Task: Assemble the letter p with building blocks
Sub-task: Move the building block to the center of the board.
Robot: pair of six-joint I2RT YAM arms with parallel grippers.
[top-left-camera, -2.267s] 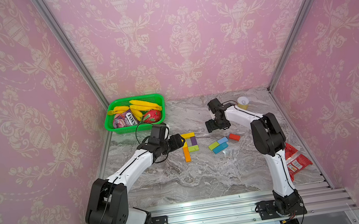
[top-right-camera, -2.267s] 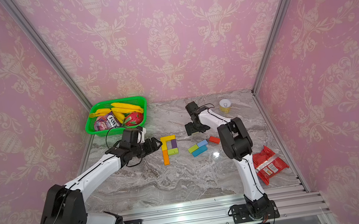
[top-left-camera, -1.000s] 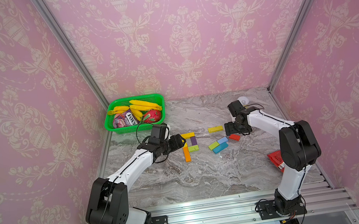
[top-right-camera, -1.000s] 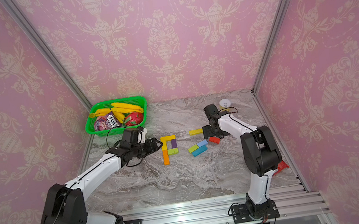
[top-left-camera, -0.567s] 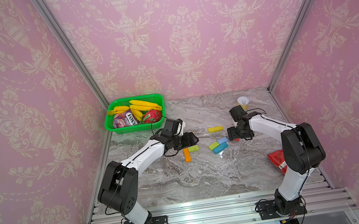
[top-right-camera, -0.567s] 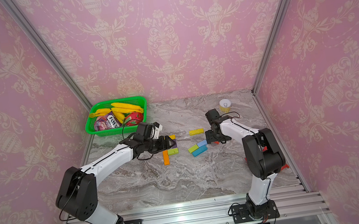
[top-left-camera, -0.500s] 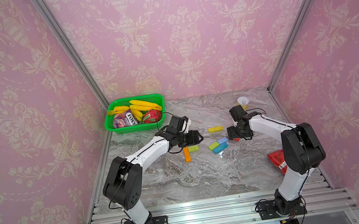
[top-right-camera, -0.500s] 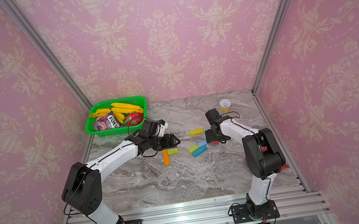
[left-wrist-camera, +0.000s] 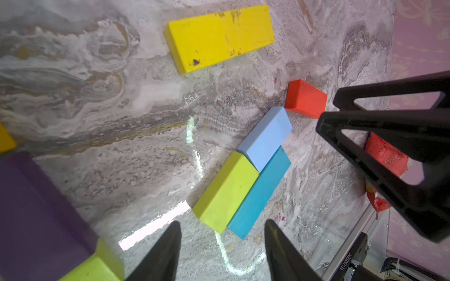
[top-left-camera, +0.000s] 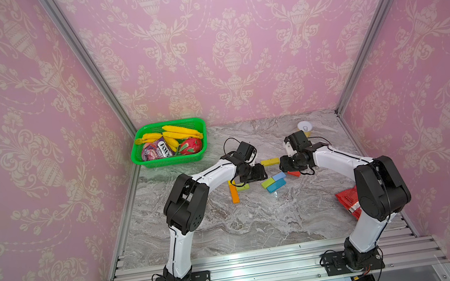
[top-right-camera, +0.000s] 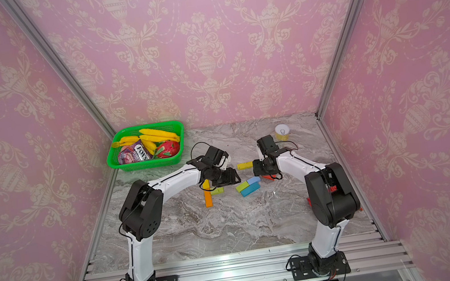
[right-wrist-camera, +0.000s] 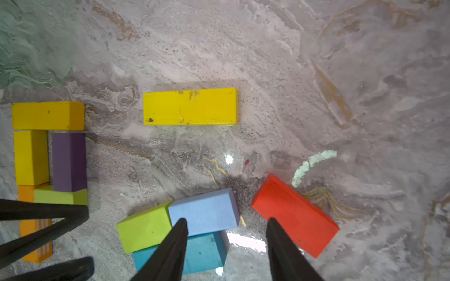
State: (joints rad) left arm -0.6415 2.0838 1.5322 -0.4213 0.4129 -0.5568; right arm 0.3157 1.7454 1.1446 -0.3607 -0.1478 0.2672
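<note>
Marble tabletop point(top-left-camera: 245, 228) lies bare on the near side, with the blocks bunched halfway back; the left pincer point(left-wrist-camera: 221, 223) and right pincer point(right-wrist-camera: 226, 221) both hang partly open, holding nothing; the part-built letter point(right-wrist-camera: 68, 160) of yellow, purple, lime and orange blocks sits left, partly under the left pincer; the long yellow block point(top-left-camera: 270, 162) lies alone between the two pincers, just to their far side, long axis left to right, bare stone all round it; the right pincer hovers over the light blue block point(right-wrist-camera: 204, 209) and red block point(right-wrist-camera: 294, 214), so it looks better placed for the loose pieces.
</note>
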